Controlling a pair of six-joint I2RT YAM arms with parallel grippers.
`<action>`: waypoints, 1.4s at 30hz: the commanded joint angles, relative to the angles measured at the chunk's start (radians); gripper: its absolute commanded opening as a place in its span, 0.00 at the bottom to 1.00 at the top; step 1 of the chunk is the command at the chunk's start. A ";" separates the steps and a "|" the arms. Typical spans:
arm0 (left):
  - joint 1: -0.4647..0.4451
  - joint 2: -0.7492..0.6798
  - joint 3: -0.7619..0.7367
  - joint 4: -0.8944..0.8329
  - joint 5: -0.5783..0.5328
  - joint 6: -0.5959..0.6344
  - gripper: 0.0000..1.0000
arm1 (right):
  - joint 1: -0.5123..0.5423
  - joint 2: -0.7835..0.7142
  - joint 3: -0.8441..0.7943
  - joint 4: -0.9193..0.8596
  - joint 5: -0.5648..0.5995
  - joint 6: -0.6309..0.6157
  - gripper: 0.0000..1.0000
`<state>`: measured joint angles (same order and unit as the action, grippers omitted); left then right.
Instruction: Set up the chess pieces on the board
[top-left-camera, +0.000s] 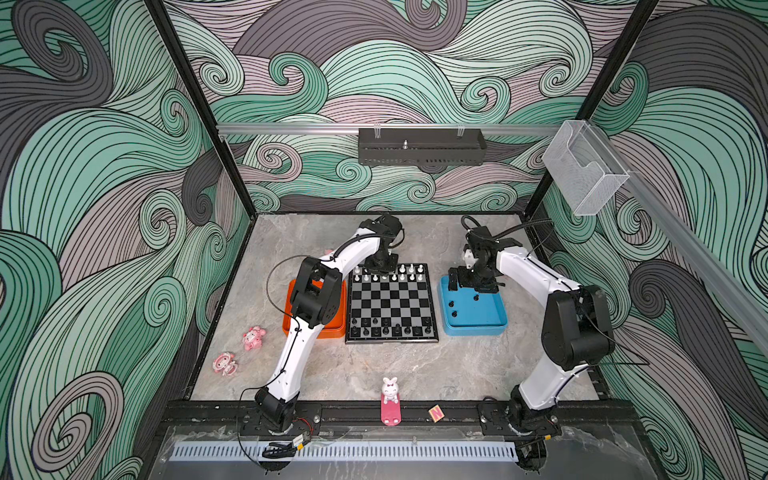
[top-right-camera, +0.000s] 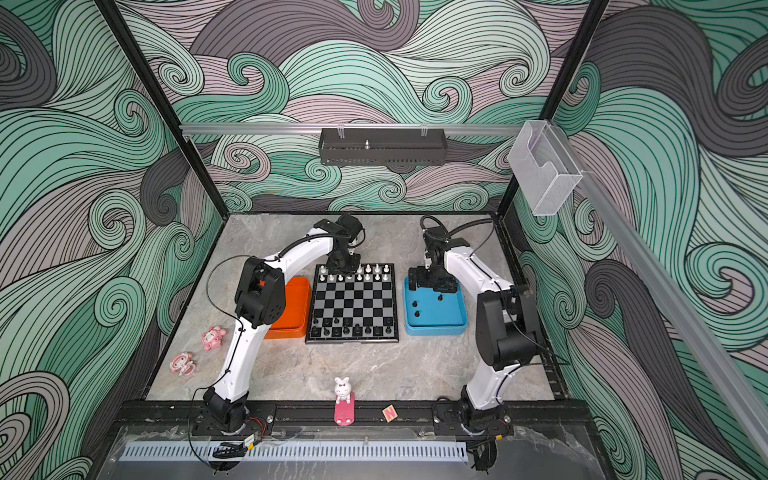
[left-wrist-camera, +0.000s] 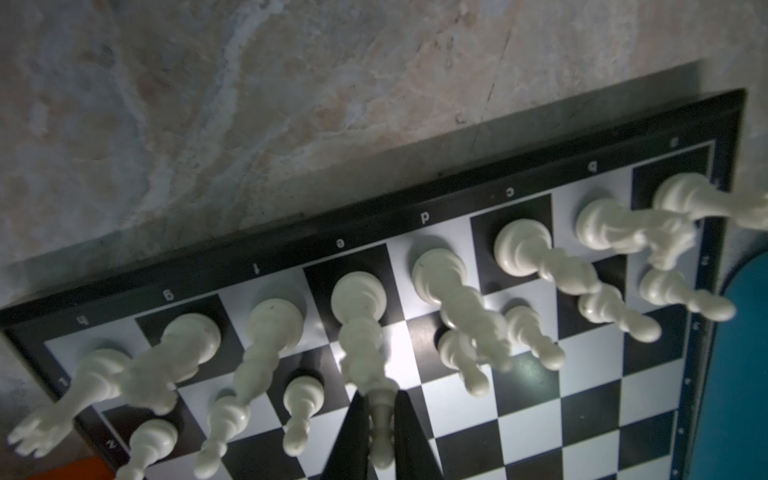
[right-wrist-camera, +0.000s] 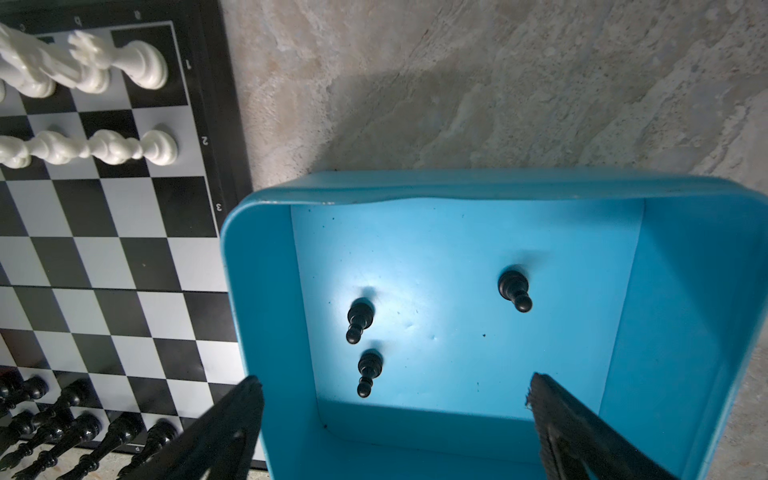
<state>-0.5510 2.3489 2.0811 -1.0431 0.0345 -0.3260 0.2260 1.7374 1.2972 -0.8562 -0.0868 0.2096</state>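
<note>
Board (top-left-camera: 390, 301) lies flat at table centre between the orange tray (top-left-camera: 332, 328) and the blue tray (top-left-camera: 478, 328), its edges square to the table. White men (top-left-camera: 395, 274) stand on the far two rows and black men (top-left-camera: 386, 328) on the near two, with gaps. All are upright, long axis vertical.

Left claw (top-left-camera: 379, 270) hangs over the far two rows. In both top views the wrist hides its tips. The left wrist view shows them clamped on the head of a white piece (left-wrist-camera: 358, 296), whose base sits on the white e-file square of the second row. File letters read along the far frame in that view.

Right claw (top-left-camera: 473, 284) is over the far end of the blue tray. In the right wrist view its jaws stand wide apart and empty above three pawns (right-wrist-camera: 359, 318), black and upright on the tray floor: two close together, one apart. In the top views these are mere dots.
</note>
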 joint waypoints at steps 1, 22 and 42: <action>-0.006 0.023 0.033 -0.005 -0.001 -0.008 0.16 | -0.004 0.012 -0.006 -0.006 -0.004 -0.012 1.00; -0.006 0.030 0.039 0.005 0.001 -0.015 0.21 | -0.005 0.018 -0.006 -0.005 -0.008 -0.013 1.00; -0.007 0.036 0.038 0.012 0.011 -0.027 0.20 | -0.006 0.022 -0.005 -0.006 -0.009 -0.015 1.00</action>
<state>-0.5510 2.3680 2.0819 -1.0267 0.0353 -0.3344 0.2249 1.7512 1.2972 -0.8562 -0.0875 0.2085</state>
